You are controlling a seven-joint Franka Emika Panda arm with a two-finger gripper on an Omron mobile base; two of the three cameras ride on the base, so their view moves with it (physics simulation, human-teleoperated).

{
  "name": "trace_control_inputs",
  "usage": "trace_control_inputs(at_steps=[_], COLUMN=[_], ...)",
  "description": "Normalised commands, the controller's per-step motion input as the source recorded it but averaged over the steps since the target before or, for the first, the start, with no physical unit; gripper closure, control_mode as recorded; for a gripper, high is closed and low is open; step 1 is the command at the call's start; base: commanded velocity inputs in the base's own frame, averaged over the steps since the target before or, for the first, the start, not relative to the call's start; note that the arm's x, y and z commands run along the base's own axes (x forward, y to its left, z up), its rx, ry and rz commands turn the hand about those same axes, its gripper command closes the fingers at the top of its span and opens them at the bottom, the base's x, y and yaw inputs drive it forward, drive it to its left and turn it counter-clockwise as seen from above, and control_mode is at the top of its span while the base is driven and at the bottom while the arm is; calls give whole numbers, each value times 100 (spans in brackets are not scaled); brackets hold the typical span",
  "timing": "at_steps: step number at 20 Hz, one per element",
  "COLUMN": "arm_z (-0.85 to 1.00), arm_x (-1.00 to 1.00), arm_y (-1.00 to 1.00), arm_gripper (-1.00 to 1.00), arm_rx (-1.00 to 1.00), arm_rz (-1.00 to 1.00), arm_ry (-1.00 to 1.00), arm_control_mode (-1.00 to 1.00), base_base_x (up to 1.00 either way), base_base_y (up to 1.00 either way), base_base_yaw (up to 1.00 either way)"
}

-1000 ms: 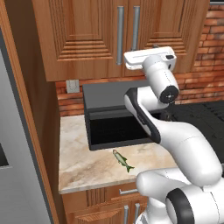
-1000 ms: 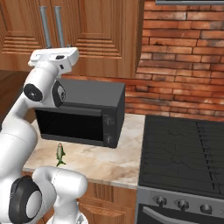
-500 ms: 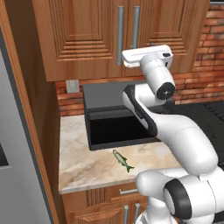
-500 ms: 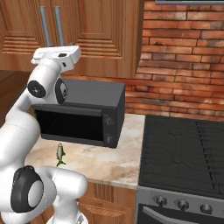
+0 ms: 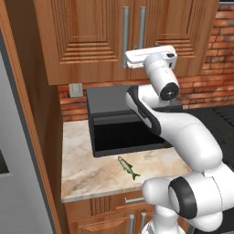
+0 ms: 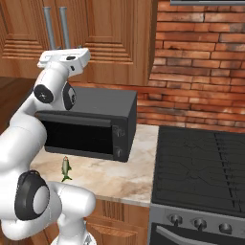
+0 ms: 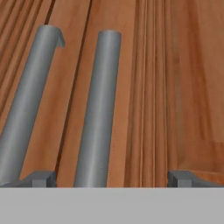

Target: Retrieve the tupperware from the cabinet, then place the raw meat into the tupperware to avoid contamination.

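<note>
One cabinet (image 5: 91,41) is hanging shut on the wall with its two doors and two silver handles (image 7: 98,109), and one raw meat (image 5: 128,167), a small fish, is lying on the marble counter (image 6: 119,177) just in front of the one black microwave (image 6: 95,124). The gripper (image 7: 111,178) is standing with its jaws wide apart, gripping nothing, the right-hand handle rising between its two fingertips (image 7: 41,178). Both doors are hiding whatever is sitting inside, and the handles' tops are visible in the base views.

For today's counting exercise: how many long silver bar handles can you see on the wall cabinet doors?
2: the left handle and the right handle stand side by side, flanking the seam between the closed cabinet doors, just ahead of the open gripper.
</note>
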Motion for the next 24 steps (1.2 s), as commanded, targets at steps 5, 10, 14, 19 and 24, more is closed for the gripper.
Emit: trace_control_inputs(at_steps=[5,10,14,19,24], arm_z=[0,0,0,0,0], arm_x=[19,19,19,18,18], arm_y=[2,2,2,1,2], arm_gripper=[-100,-100,-100,-100,-100], arm_rx=[0,0,0,0,0], arm_rz=[0,0,0,0,0], arm_ry=[0,0,0,0,0], arm_control_mode=[-100,-100,-100,-100,-100], base_base_x=[0,0,0,0,0], base_base_y=[0,0,0,0,0], base_base_yaw=[0,0,0,0,0])
